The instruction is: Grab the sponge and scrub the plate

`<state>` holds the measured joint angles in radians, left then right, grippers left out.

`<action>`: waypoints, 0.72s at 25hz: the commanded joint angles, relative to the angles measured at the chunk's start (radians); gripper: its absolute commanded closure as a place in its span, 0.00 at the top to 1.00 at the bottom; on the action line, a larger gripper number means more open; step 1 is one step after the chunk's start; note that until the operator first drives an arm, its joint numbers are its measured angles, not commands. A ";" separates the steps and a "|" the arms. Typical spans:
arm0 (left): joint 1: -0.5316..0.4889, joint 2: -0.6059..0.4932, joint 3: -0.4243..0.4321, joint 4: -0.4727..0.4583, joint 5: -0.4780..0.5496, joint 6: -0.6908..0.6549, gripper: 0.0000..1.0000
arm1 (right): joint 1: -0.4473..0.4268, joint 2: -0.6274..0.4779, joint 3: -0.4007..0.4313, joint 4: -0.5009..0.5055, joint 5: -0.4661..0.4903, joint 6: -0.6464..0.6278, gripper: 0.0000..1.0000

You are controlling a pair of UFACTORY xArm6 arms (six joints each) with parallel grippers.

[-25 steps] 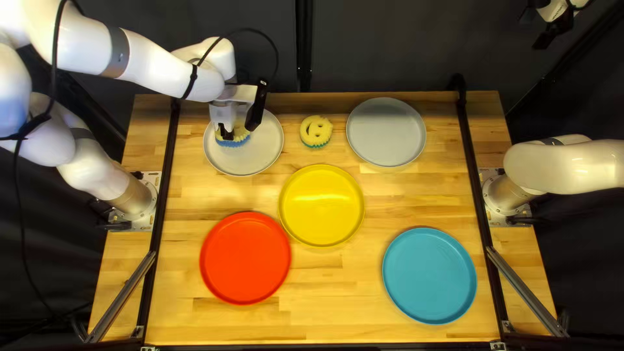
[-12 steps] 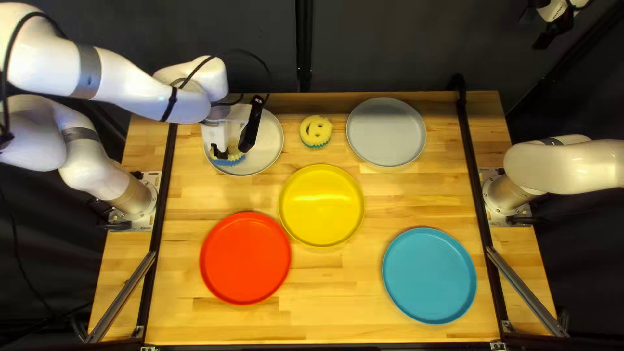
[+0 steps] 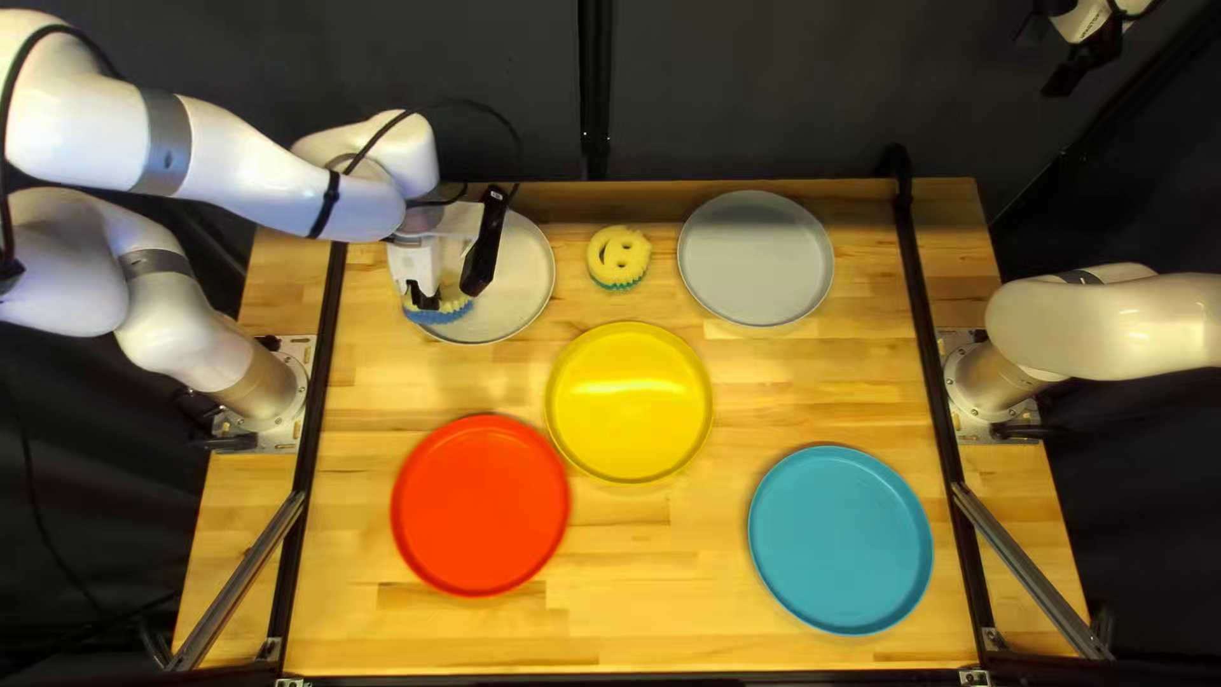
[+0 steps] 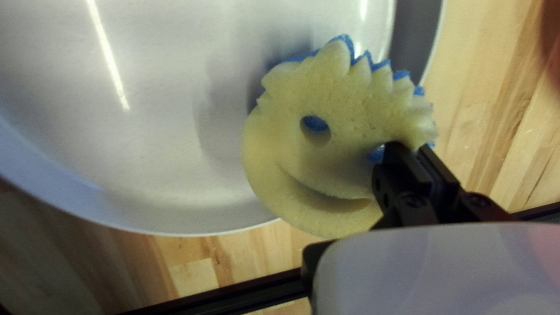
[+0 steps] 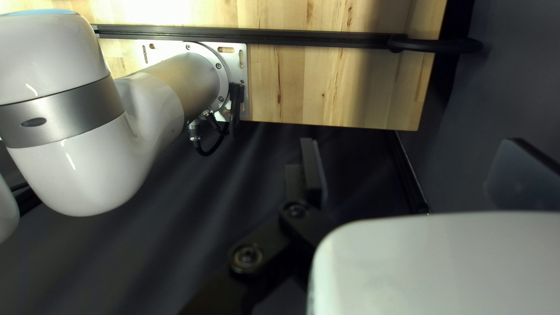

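Observation:
My left gripper (image 3: 426, 297) is at the near-left part of the pale plate (image 3: 519, 283), shut on the yellow-and-blue smiley sponge (image 3: 445, 309). In the left wrist view, the left gripper (image 4: 408, 150) pinches the sponge (image 4: 344, 116) at one edge, one finger in an eye hole. The sponge's yellow face shows, its blue layer turned toward the plate (image 4: 157, 151), and it overlaps the rim. Whether it touches the plate is unclear. Far off at the top right corner of the top left view, the right gripper (image 3: 1066, 76) hangs; in its wrist view the right gripper (image 5: 412, 146) stands open, holding nothing.
A second sponge (image 3: 620, 257), yellow and green, lies between the pale plate and a grey plate (image 3: 756, 258). Yellow (image 3: 630, 402), red (image 3: 480, 505) and blue (image 3: 841, 540) plates lie nearer. Black rails (image 3: 318, 420) run along the table's sides.
With the sponge held, my left gripper has moved from the plate's middle-left toward its near-left rim, shifting only slightly in the last half second. The right arm has stayed still.

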<state>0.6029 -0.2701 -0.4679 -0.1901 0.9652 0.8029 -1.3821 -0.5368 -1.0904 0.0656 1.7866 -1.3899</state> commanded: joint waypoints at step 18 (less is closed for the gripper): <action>0.116 0.117 -0.097 0.056 0.010 0.183 0.00 | 0.000 0.000 0.000 0.000 0.000 0.000 1.00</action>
<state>0.7342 -0.1622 -0.5742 -0.1264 0.9972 0.9723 -1.3821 -0.5368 -1.0904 0.0656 1.7866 -1.3899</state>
